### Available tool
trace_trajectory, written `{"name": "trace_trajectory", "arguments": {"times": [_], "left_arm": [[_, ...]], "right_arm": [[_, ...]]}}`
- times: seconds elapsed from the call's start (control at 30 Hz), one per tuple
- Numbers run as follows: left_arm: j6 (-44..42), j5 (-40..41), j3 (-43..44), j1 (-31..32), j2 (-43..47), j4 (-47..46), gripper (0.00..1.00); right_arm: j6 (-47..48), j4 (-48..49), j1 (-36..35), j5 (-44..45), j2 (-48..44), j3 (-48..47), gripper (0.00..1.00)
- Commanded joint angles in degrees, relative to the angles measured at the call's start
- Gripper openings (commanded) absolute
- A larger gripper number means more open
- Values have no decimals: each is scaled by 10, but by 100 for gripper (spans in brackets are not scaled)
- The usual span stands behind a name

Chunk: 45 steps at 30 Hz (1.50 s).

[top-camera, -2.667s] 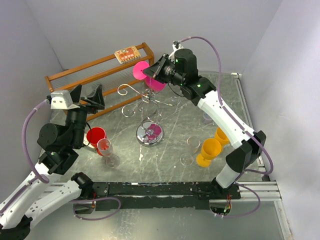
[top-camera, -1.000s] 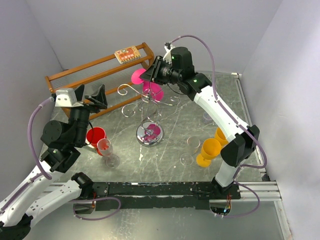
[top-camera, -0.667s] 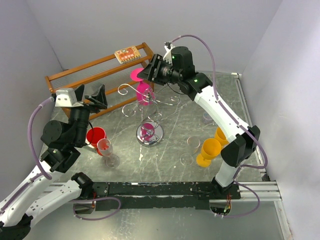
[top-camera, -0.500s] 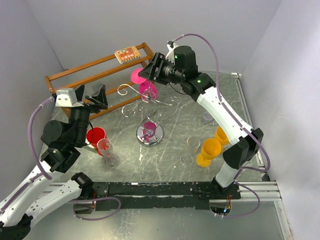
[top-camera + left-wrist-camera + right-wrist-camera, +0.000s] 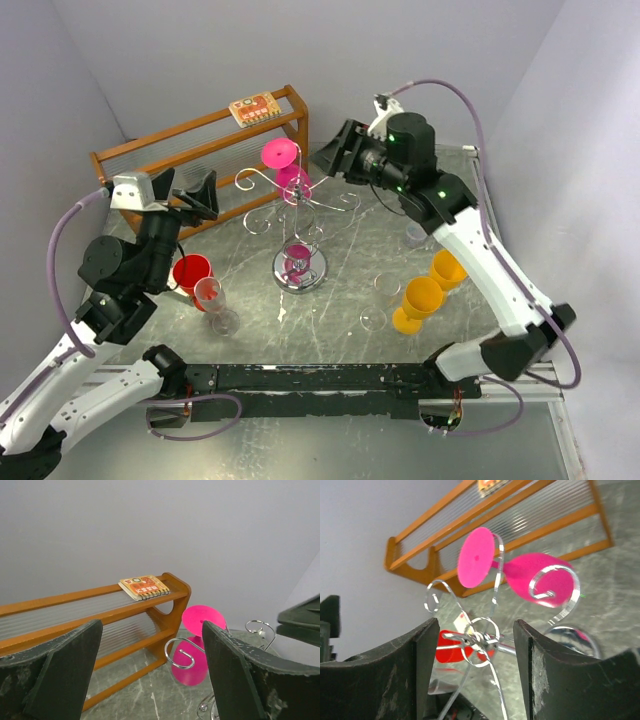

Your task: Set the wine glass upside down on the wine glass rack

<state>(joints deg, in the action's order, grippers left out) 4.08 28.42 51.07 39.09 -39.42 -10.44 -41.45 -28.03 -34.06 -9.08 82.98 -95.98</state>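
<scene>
Grey bench [image 5: 350, 250] carries the wine glass rack [image 5: 300, 207] with the wine glass [image 5: 280, 154] hung inverted, right gripper [image 5: 333, 160] jaws spread clear of it: placing looks done, a clean retreat comes next

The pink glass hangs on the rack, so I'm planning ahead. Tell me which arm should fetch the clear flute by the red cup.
Left. The clear flute stands on the left arm's side, near the left gripper, jaws open. The right gripper sits beyond the wine glass rack.
</scene>
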Motion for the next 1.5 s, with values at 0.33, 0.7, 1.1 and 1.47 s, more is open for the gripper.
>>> {"name": "trace_trajectory", "arguments": {"times": [0.33, 0.7, 1.1, 1.47], "left_arm": [[84, -79, 26, 2, 55, 161, 91], [91, -158, -15, 2, 101, 203, 92], [58, -188, -1, 2, 61, 192, 93], [42, -182, -3, 1, 63, 158, 97]], "right_arm": [[40, -184, 2, 332, -219, 186, 42], [-114, -314, 12, 550, -246, 319, 59], [-66, -254, 141, 470, -235, 382, 45], [-53, -224, 160, 445, -240, 428, 28]]}}
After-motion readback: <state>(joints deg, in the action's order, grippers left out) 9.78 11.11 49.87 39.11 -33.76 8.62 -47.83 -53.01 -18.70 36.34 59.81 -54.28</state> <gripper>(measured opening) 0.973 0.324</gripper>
